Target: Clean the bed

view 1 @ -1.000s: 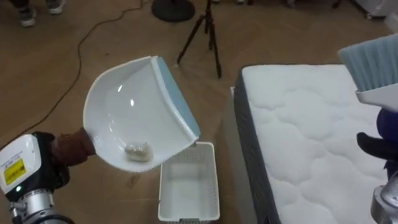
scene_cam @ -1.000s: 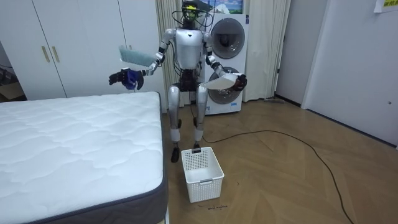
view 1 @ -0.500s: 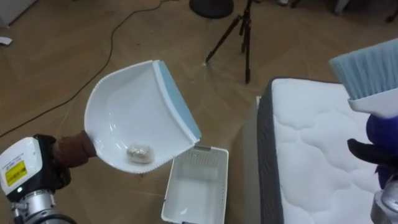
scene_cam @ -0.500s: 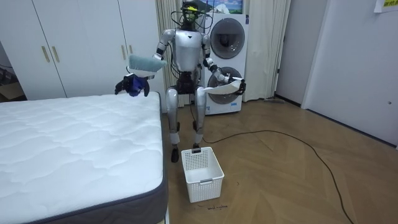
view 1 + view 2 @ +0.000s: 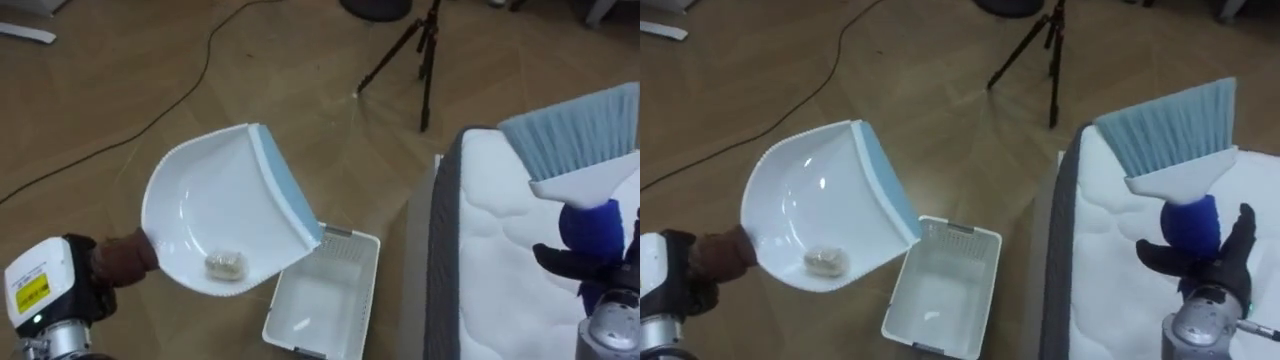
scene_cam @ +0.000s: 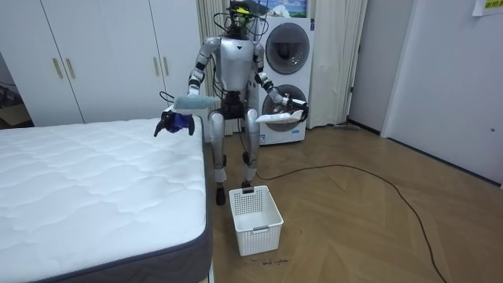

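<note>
Fingers of the left hand (image 5: 92, 278) are curled round the brown handle of the white dustpan (image 5: 215, 215) and hold it out over the floor (image 5: 120, 110). The dark fingers of the right hand (image 5: 1200, 262) are wrapped round the blue grip of the brush (image 5: 1175, 135), bristles pointing up, above the corner of the bed (image 5: 490, 260).

Compared with a second ago, the right arm has come down: in the room view the brush was raised near shoulder height, and now it hangs just over the mattress. The dustpan has also sunk and lies flatter, nearer to the basket (image 5: 325, 305). I judge that the sweeping is done for now and the emptying is the step in hand, not yet made.

The dustpan holds one small pale lump (image 5: 225, 263), resting at the deep end near the handle. The blue lip of the pan points toward the basket. The basket stands on the floor beside the bed and looks nearly empty. There is only a small pale speck on its bottom, and I cannot tell what it is.
</note>
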Robot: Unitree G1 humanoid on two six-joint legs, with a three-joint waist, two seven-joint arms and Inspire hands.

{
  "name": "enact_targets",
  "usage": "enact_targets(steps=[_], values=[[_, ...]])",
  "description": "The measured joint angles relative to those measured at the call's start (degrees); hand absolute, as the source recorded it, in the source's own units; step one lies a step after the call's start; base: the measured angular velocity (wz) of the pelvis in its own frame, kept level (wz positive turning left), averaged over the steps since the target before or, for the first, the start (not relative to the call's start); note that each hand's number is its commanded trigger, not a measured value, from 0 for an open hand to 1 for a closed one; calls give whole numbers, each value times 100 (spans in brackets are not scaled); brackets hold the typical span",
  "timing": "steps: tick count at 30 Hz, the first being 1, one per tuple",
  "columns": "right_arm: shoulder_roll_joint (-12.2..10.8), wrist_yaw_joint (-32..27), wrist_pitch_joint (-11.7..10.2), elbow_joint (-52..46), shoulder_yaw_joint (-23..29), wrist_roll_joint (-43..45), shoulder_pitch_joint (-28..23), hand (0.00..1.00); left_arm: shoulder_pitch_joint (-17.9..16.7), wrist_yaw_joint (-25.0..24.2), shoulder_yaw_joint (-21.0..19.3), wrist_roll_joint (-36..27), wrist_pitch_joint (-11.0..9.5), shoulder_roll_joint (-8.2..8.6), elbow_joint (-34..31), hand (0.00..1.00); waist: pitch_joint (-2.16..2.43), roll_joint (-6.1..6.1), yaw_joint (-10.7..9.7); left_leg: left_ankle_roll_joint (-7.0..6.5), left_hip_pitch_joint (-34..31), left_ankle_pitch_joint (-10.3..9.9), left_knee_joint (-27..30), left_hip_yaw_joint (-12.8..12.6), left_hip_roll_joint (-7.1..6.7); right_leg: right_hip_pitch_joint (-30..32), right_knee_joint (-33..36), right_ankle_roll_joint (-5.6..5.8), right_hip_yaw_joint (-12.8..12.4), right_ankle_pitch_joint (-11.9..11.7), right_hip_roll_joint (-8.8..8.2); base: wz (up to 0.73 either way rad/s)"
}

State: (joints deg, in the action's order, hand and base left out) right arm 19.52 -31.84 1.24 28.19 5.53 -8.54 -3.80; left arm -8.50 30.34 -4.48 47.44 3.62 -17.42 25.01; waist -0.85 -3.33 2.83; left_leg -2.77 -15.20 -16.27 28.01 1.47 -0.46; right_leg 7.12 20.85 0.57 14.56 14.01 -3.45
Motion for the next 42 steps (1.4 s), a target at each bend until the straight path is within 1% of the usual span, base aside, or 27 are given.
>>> enact_targets(steps=[1,2,3,5,6,9,11,12,14,18,19,21,23,24,25,26,27,28,29,30,32,33,34,35,37,40,42], values=[[-1,1,0,46,-3,-1,7,0,201,-1,66,61,1,-106,211,100,-35,53,10,-1,-66,-1,72,-54,15,39,27,2,-1,0,-28,0],[0,2,-37,165,-32,3,77,0,391,-1,127,69,0,-234,402,100,-62,97,6,-8,-165,-5,116,-258,74,162,123,5,-16,1,-46,-4],[0,2,-71,266,-49,14,128,0,482,-1,155,71,-2,-298,482,100,-69,114,-4,-16,-229,-4,147,-338,106,230,156,6,-31,2,-45,-11],[0,2,-126,625,-83,9,337,0,719,26,262,72,-27,-531,651,100,-105,228,-75,-67,-501,5,259,-418,118,540,320,15,-36,4,-66,-11],[0,2,-133,710,-92,10,391,0,769,42,270,75,-42,-571,709,100,-117,256,-90,-85,-553,15,262,-437,109,629,379,18,-37,6,-83,-11],[0,-29,-140,1012,-127,151,502,0,1005,80,279,159,-78,-714,1046,100,-125,378,-152,-161,-785,63,269,-515,58,984,594,48,-33,24,-187,-12],[2,-60,-147,1171,-222,286,550,0,1036,215,331,155,-77,-819,1218,100,-119,447,-143,-180,-922,77,274,-623,64,1213,728,48,3,25,-249,-23],[2,-77,-165,1180,-222,299,559,0,1044,239,362,153,-75,-835,1248,100,-121,477,-163,-188,-975,82,288,-631,62,1279,758,47,13,25,-258,-13],[32,-167,-227,1421,-228,442,737,0,1140,292,550,159,-72,-900,1453,100,-124,559,-255,-214,-1208,106,348,-690,48,1602,976,46,-3,27,-354,-7],[74,-256,-313,1818,-328,522,915,0,1280,294,829,183,-41,-913,1700,100,-127,582,-321,-244,-1404,135,378,-766,-12,1929,1255,32,-17,91,-453,-4],[74,-254,-312,1848,-350,553,929,0,1329,296,893,170,-44,-941,1775,100,-131,589,-400,-257,-1475,152,387,-773,-40,2031,1344,30,-28,111,-519,6],[74,-247,-313,1848,-428,574,934,0,1407,295,995,166,-45,-1057,1928,100,-133,593,-473,-260,-1570,155,440,-818,-54,2192,1505,27,-63,142,-562,-2],[111,-244,-323,1848,-432,608,956,0,1560,292,1161,169,-16,-1254,2012,100,-161,648,-546,-260,-1701,155,514,-878,-63,2388,1664,30,-163,170,-605,-4],[127,-244,-327,1848,-433,611,966,0,1615,292,1186,171,-19,-1307,2014,100,-171,664,-561,-261,-1747,154,535,-892,-76,2449,1723,38,-171,191,-628,0],[174,-244,-346,1851,-432,657,958,0,1736,292,1224,172,-21,-1394,2038,100,-189,708,-591,-269,-1835,158,578,-905,-117,2567,1827,30,-176,241,-657,0],[225,-244,-386,1859,-432,727,936,0,1822,292,1264,152,-20,-1464,2054,100,-201,800,-638,-283,-1922,165,613,-926,-125,2653,1860,23,-178,255,-680,3],[250,-244,-390,1859,-433,750,935,0,1840,292,1286,145,-22,-1512,2056,100,-204,869,-661,-285,-1967,166,636,-927,-126,2698,1879,23,-179,255,-685,0],[315,-244,-389,1864,-432,786,932,0,1881,287,1382,125,-13,-1601,2074,100,-201,993,-729,-300,-2036,174,659,-942,-137,2772,1913,21,-194,256,-702,-10],[347,-244,-398,1864,-431,837,935,0,1907,265,1428,117,-13,-1678,2080,100,-199,1057,-746,-313,-2047,182,646,-1027,-144,2856,1972,7,-210,270,-736,-16],[349,-244,-437,1863,-432,873,937,0,1910,260,1430,116,-13,-1707,2082,100,-192,1067,-750,-313,-2047,182,643,-1079,-149,2903,2022,-1,-220,280,-759,-26],[363,-244,-629,1819,-434,989,954,0,2015,206,1430,95,-15,-1745,2150,100,-182,1130,-778,-315,-2026,183,634,-1209,-148,2986,2126,-33,-305,319,-792,-22],[373,-243,-665,1828,-440,1001,956,0,2055,152,1431,94,-18,-1756,2161,100,-191,1155,-789,-315,-2020,183,641,-1225,-142,2994,2143,-40,-332,324,-793,-9],[380,-240,-701,1842,-444,1024,961,0,2148,52,1492,83,-13,-1776,2225,100,-196,1213,-848,-314,-2011,183,663,-1235,-142,3001,2192,-48,-340,339,-803,0],[382,-240,-754,1843,-469,1116,972,0,2236,-13,1612,75,-6,-1802,2312,100,-185,1284,-895,-313,-2003,183,667,-1244,-140,2999,2200,-55,-348,349,-801,0],[383,-232,-828,1847,-496,1303,980,0,2282,-118,1800,68,-2,-1877,2354,100,-197,1356,-965,-312,-1952,183,655,-1305,-142,3001,2216,-54,-424,376,-800,-10],[383,-192,-939,1821,-560,1581,997,0,2274,-278,2043,50,-2,-2014,2398,100,-193,1380,-1137,-305,-1798,185,576,-1408,-220,3001,2353,-35,-588,478,-849,-7],[383,-181,-940,1819,-647,1684,1043,0,2283,-379,2047,50,6,-2030,2418,100,-195,1387,-1218,-302,-1744,184,555,-1469,-234,3008,2413,-29,-661,526,-853,-5]])
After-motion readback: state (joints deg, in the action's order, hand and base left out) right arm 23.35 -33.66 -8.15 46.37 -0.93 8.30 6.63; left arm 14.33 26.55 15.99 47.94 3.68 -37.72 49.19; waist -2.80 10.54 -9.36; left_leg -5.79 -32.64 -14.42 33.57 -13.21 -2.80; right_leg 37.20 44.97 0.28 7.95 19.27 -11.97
